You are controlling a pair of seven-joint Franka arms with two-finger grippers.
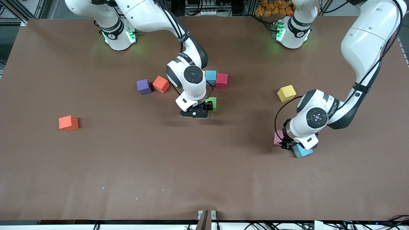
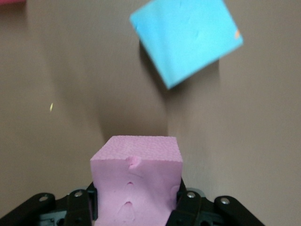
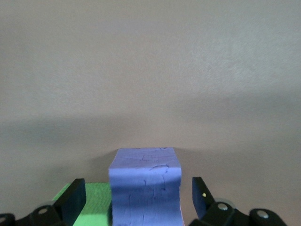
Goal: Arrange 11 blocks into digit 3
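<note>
The left gripper point(image 2: 134, 207) has its jaws pinched on a pink block point(image 2: 136, 181), low at the table toward the left arm's end. A light blue block point(image 1: 302, 150) lies just beside it, nearer the front camera, and a yellow block point(image 1: 286, 93) sits farther back.

The right gripper point(image 3: 138, 197) stands with jaws spread around a purple-blue block point(image 3: 145, 186), not squeezing it; a green block point(image 1: 212, 103) touches that one. Farther back sit a second light blue block point(image 1: 210, 75) touching a red block point(image 1: 221, 80), a purple block point(image 1: 143, 86) and an orange block point(image 1: 160, 84). Another orange block point(image 1: 68, 123) lies alone toward the right arm's end.
</note>
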